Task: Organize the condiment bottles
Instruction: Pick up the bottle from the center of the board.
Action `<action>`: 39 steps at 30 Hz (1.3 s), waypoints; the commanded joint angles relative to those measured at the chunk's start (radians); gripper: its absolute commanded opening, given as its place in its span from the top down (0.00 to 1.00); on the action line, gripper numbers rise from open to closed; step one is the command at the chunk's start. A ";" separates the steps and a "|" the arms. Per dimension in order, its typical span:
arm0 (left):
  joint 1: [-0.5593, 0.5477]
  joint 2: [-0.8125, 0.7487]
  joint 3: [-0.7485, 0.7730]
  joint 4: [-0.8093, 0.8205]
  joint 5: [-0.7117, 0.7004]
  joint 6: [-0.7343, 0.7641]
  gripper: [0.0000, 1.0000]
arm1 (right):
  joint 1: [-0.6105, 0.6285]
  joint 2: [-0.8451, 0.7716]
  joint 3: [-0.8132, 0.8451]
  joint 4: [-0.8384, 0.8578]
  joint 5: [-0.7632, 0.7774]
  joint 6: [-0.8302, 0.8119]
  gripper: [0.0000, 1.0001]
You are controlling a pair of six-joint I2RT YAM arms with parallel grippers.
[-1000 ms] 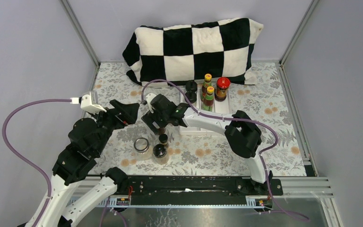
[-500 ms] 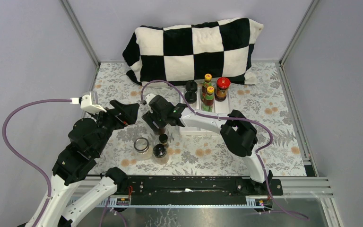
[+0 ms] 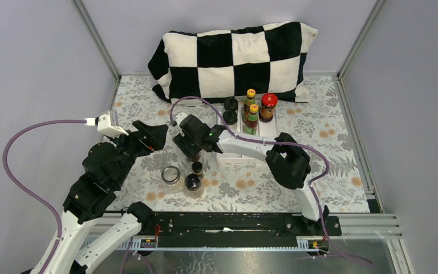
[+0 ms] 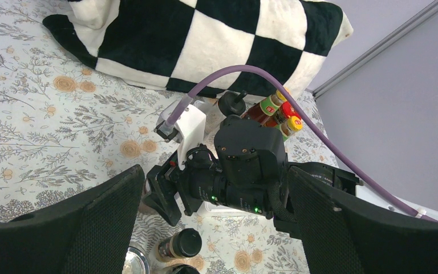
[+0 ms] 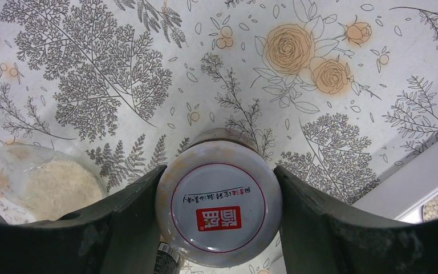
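Floral-print desk (image 3: 331, 171) inside grey walls (image 3: 34, 68), checkered pillow (image 3: 234, 57) at the back.
Right tool (image 5: 219, 171) pinches a white-lidded jar (image 5: 219, 228); left tool (image 3: 151, 137) gapes empty.

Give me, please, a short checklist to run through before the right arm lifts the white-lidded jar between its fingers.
1. White-lidded round jar centred in right gripper: ok.
2. Fingers against both sides of the lid: ok.
3. Grip firm enough to lift: cannot tell.
4. Clear glass jar of pale powder apart from the nearer finger: cannot tell.
5. Left gripper open, empty, off to the side: ok.
6. Free slot in white rectangular tray: cannot tell, the arm covers part.
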 commanded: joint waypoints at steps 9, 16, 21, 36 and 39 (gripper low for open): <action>0.002 0.005 -0.005 -0.008 -0.019 0.004 0.01 | 0.002 -0.113 -0.035 0.044 0.121 0.006 0.40; 0.002 0.022 -0.016 0.004 -0.013 0.000 0.01 | 0.002 -0.188 -0.051 0.048 0.136 0.004 0.41; 0.001 0.052 -0.031 0.021 -0.013 0.002 0.01 | 0.001 -0.240 -0.055 0.037 0.142 -0.002 0.41; 0.002 0.196 -0.085 0.091 -0.016 0.006 0.01 | 0.002 -0.496 -0.104 -0.068 0.190 0.005 0.42; 0.001 0.242 -0.096 0.114 -0.002 0.005 0.01 | 0.002 -0.568 -0.119 -0.101 0.204 0.008 0.42</action>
